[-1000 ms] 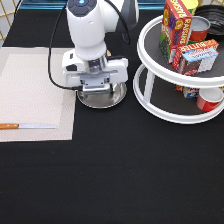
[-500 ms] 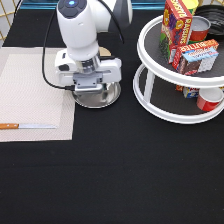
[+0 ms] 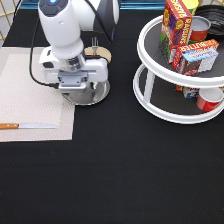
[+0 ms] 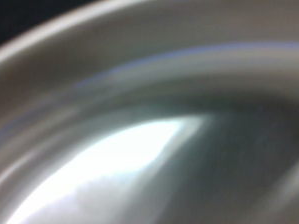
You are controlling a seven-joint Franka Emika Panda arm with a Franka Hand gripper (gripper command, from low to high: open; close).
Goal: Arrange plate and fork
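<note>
The shiny silver plate (image 3: 89, 93) sits low under my gripper (image 3: 81, 86), at the right edge of the beige placemat (image 3: 25, 90) and partly over it. The gripper is open over the plate; the hand hides most of the plate's far part. The wrist view is filled by the plate's shiny inner surface (image 4: 146, 150). The fork (image 3: 94, 42) shows only its silver tines, behind the hand toward the exterior view's top, by the round wooden coaster (image 3: 101, 53). Its handle is hidden.
A wooden-handled knife (image 3: 27, 126) lies on the placemat near its bottom edge. A white two-tier turntable rack (image 3: 150, 97) with boxes and cans stands at the exterior view's right. The table is covered in black cloth.
The gripper and the plate have moved together toward the exterior view's left, from the black cloth onto the placemat's right edge. The coaster and fork tines have come into view behind the arm.
</note>
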